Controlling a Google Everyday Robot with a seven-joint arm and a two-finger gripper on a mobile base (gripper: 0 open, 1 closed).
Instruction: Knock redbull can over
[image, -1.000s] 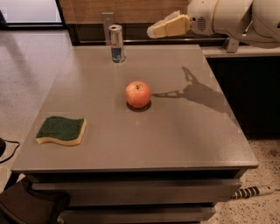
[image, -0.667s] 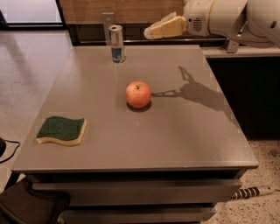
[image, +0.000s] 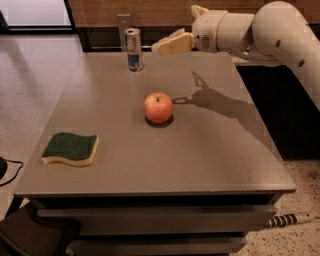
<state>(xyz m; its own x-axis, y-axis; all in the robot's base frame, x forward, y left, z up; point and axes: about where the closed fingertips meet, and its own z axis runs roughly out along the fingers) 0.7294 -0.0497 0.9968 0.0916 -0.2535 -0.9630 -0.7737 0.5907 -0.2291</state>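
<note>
The redbull can (image: 133, 50) stands upright near the far edge of the grey bench (image: 215, 160), beyond the apple (image: 158, 107) and a little to its left, well apart from it. Its silver top faces up and a blue panel shows low on its side.

The claw (image: 156, 47) hangs in the air beyond the apple, almost straight behind it, level with the can's upper half. It points left at the can, and a narrow gap shows between the 2. The claw is spread.

The cream arm (image: 270, 30) that carries it runs off above and to the right of the apple and bends down out of view. Its dark shadow (image: 220, 102) lies on the bench just right of the apple, with 1 thin tip reaching the fruit.

The apple, red with a paler patch, sits stem up near the middle of the bench. 1 green-topped sponge (image: 70, 148) with a yellow base lies flat to the left of the apple and nearer the camera, well apart from it.
</note>
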